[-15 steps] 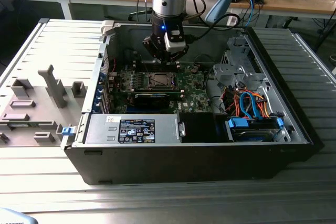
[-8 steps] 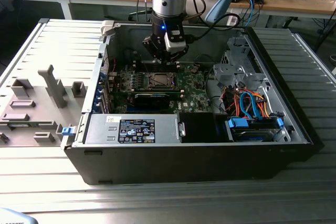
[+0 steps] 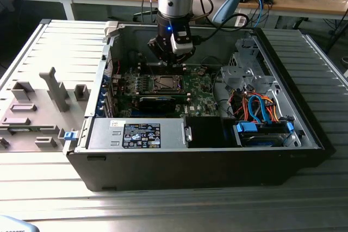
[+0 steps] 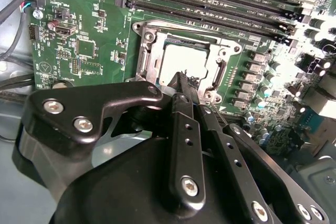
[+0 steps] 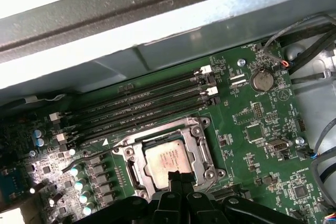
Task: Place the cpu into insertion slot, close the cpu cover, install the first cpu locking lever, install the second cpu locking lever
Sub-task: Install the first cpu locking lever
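Note:
The cpu (image 5: 166, 157) is a silver-grey square lying flat in the insertion slot (image 5: 195, 145) on the green board, and it shows again in the second wrist view (image 4: 185, 60). The cpu cover (image 4: 148, 56), a silvery frame, lies flat around it. My gripper (image 5: 178, 177) hangs just above the socket's edge with its black fingers (image 4: 182, 109) pressed together and nothing between them. In the exterior view my gripper (image 3: 172, 58) hovers over the slot (image 3: 165, 83) inside the open computer case. A thin wire lever (image 5: 86, 159) juts out from one corner of the socket.
A row of long memory slots (image 5: 142, 106) runs beside the socket. The case wall (image 3: 103, 88) rises at the exterior view's left. A drive cage with orange and blue cables (image 3: 261, 107) fills the case's right side. A grey fixture plate (image 3: 38, 107) lies outside on the ribbed table.

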Robot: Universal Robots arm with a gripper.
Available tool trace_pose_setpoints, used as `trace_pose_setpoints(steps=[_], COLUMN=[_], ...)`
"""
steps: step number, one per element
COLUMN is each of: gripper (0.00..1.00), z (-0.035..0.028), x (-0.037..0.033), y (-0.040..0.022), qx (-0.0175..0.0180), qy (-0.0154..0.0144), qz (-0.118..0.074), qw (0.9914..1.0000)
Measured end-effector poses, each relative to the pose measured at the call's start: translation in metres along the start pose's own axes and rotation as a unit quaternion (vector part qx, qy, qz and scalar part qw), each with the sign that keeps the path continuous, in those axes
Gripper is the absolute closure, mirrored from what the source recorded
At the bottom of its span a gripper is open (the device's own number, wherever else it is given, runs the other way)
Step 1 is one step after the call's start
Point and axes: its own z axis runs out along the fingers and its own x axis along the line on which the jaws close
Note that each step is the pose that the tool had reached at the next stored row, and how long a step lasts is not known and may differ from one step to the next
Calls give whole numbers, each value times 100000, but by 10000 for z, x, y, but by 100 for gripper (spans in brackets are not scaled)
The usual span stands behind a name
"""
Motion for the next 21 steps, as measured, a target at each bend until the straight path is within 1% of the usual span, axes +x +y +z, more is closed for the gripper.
trace_pose_setpoints(steps=[2,11,21], gripper=[89,89,89], z=[0,0,0], x=[0,0,0], y=[0,0,0], qx=[-10,-30,-56], qy=[-17,-53,-101], qz=[-512,-1566,-3070], qw=[99999,99988,99953])
